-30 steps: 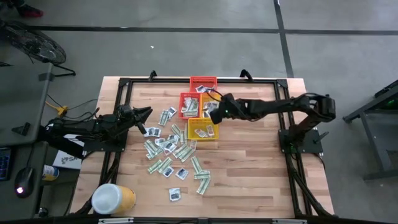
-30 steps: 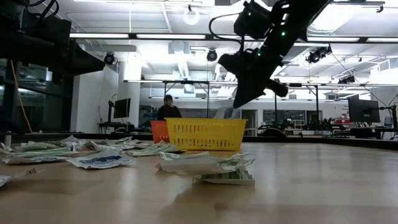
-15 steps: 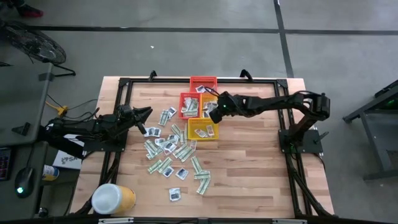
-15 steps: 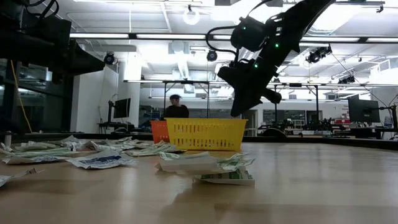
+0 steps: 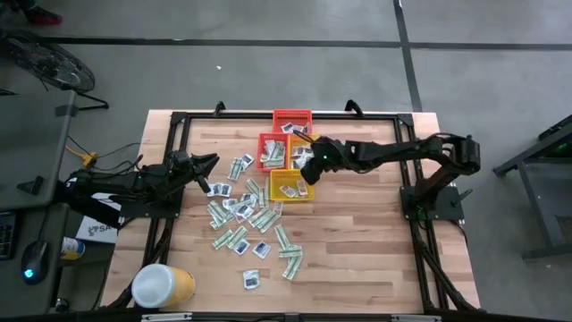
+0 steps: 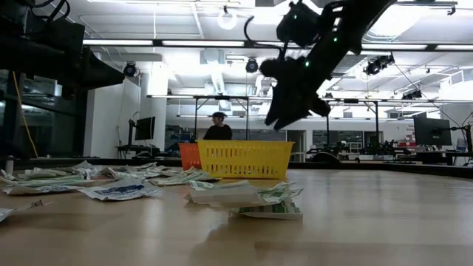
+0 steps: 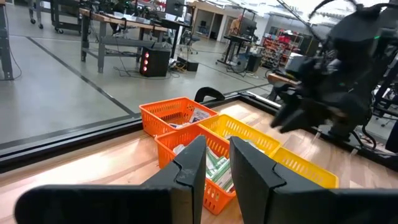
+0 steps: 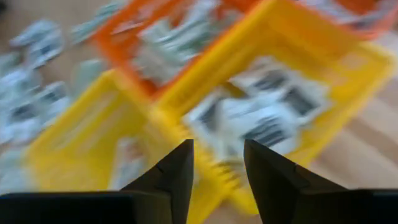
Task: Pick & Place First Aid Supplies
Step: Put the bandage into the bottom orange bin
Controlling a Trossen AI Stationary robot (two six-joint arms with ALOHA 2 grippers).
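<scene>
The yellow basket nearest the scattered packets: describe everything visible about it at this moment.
The yellow basket is a small rectangular tray of slotted plastic with a solid rim, standing upright on the wooden table. It sits at the near end of a cluster, alongside another yellow basket and an orange basket. At least one white packet lies inside it. Loose packets lie close by its side. The right gripper, jaws apart and empty, hovers above the cluster, not touching it.

Grey concrete floor [image 5: 268, 72] is surrounding the wooden tabletop [image 5: 357, 233]. Ceiling strip lights [image 6: 185, 43] are glowing. A person [image 6: 218, 129] is standing behind.
</scene>
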